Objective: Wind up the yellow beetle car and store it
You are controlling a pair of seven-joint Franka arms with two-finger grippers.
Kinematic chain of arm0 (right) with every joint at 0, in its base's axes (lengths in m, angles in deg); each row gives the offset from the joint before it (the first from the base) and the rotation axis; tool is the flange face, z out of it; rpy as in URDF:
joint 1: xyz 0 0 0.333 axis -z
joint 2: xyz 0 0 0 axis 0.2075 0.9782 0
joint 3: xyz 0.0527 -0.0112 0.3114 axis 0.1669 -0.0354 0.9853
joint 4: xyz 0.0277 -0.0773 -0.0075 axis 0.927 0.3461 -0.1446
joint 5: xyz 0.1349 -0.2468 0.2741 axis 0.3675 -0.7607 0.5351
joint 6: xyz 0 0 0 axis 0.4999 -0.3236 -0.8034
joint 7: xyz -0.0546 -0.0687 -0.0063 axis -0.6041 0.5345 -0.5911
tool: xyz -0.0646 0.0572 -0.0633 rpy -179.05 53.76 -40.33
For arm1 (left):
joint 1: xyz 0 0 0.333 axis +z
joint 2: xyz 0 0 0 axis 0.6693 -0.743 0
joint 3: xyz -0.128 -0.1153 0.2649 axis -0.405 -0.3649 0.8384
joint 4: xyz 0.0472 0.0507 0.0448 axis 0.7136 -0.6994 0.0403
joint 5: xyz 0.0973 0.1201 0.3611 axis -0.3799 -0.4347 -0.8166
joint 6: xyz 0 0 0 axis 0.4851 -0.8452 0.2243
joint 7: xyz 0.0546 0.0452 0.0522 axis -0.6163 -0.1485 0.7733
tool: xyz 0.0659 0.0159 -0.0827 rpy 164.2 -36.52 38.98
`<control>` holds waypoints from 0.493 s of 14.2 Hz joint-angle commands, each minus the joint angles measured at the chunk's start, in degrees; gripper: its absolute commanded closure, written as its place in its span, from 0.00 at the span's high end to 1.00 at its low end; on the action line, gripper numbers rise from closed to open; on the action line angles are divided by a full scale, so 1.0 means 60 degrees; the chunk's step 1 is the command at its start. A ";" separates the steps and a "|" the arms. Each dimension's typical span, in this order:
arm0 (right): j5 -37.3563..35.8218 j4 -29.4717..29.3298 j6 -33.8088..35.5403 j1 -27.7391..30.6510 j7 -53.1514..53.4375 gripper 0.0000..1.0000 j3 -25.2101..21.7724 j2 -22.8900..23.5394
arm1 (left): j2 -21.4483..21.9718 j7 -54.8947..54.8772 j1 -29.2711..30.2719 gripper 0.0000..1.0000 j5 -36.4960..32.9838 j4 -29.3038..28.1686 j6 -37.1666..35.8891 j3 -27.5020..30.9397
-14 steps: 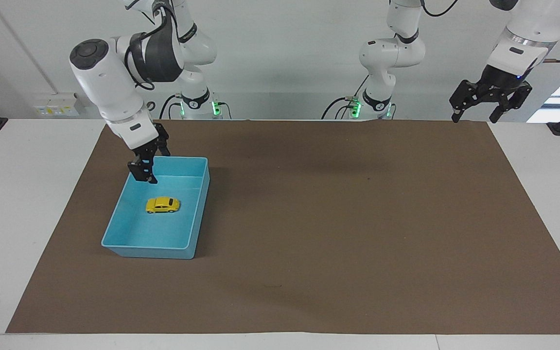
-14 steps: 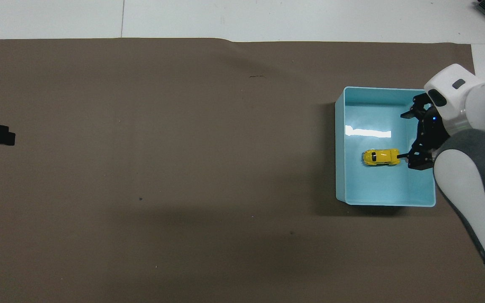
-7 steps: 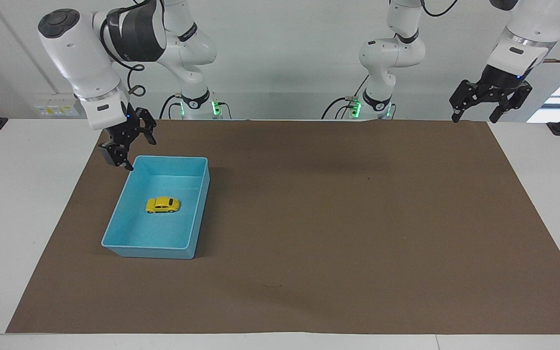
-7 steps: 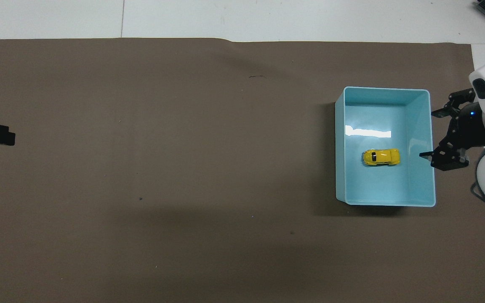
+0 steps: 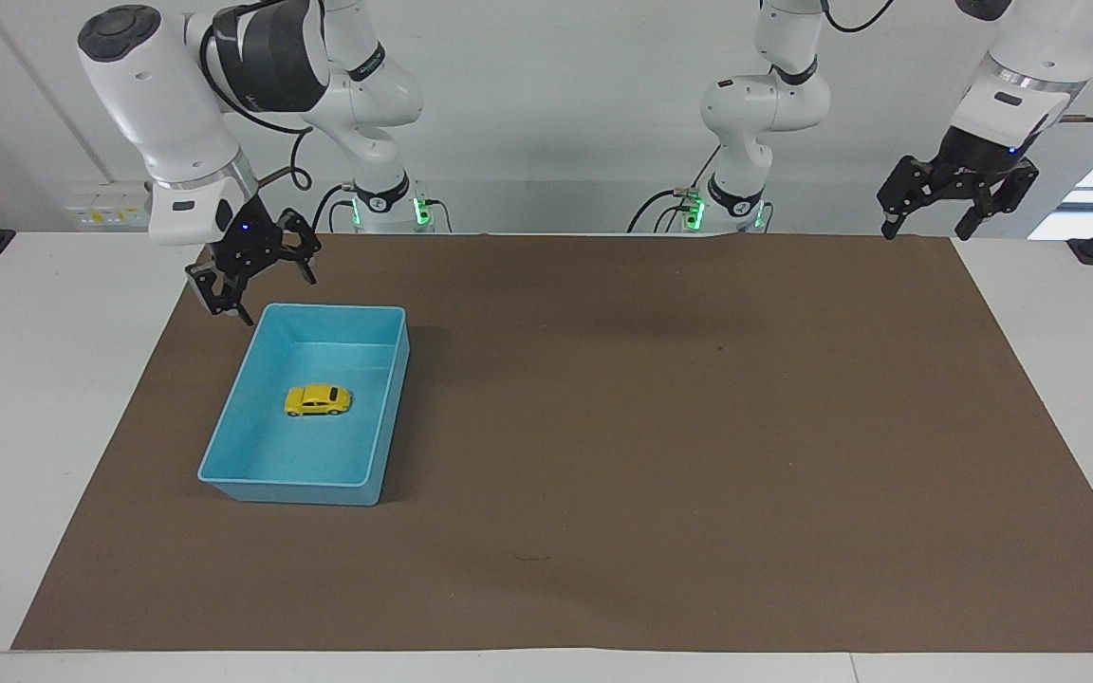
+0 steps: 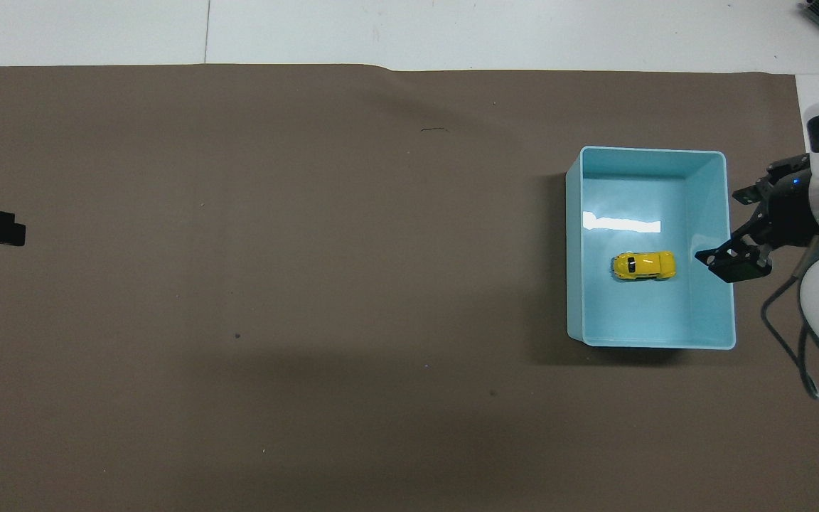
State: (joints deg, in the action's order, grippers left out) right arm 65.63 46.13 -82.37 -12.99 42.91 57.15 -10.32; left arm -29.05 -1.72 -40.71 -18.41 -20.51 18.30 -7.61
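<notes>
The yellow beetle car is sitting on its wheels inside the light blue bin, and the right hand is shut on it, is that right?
Not quite. The yellow beetle car does sit on its wheels inside the light blue bin, but the facing view shows the right hand open and empty, raised above the middle of the bin's side edge.

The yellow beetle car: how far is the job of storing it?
Storing looks done: the yellow beetle car lies in the light-blue bin. Nothing is in hand: the right gripper is open above the middle of the bin's side edge, the left gripper waits open. Winding cannot be judged.
</notes>
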 commanded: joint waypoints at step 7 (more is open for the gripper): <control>0.0162 -0.0711 0.1107 -0.0167 0.3004 1.00 -0.0748 -0.0064 | 0.0141 0.0009 0.0163 1.00 0.0131 -0.0120 -0.0104 -0.0084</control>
State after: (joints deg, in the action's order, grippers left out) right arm 65.74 43.29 -78.16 -13.39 54.99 52.85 -10.52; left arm -29.05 -1.72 -40.71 -18.41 -20.51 18.30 -7.61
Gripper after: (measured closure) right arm 0.000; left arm 0.000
